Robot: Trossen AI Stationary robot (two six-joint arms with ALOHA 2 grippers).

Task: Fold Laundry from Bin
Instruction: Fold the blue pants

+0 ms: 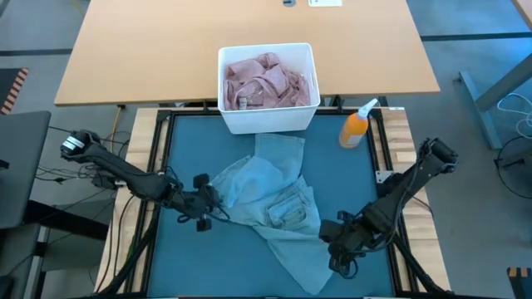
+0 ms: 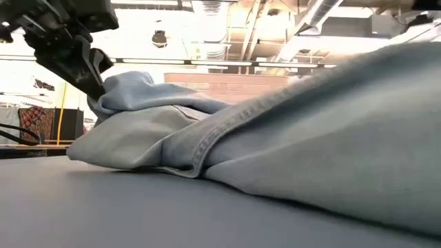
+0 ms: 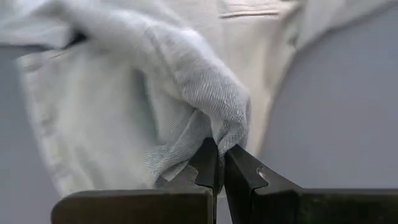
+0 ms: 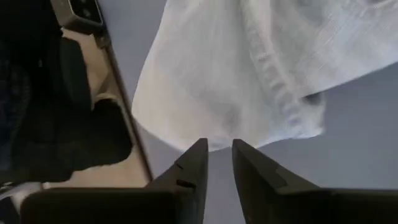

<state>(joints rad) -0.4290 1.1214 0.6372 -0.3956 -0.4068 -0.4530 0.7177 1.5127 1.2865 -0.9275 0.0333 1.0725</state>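
Light blue denim jeans (image 1: 274, 203) lie crumpled on the teal mat (image 1: 191, 257), one leg reaching toward the near edge. My left gripper (image 1: 206, 202) is at the jeans' left side, shut on a bunch of denim. My right gripper (image 1: 337, 249) hovers at the near right, beside the lower leg; its fingers (image 4: 198, 155) are slightly open with only mat between them. The white bin (image 1: 266, 47) stands at the mat's far edge and holds a dusty pink shirt (image 1: 268, 81). My left gripper pinches a bunched fold of denim (image 3: 225, 134) at the jeans' left side between its two fingertips. The fingers come slanting down from the table's left. The held bunch (image 2: 127, 86) is raised off the mat, while the rest of the jeans (image 2: 289, 145) lies on it.
An orange spray bottle (image 1: 356, 126) stands at the mat's far right corner, beside the bin. A light wooden tabletop (image 1: 249, 25) lies beyond the bin. Bare mat shows at the near left and along the right side.
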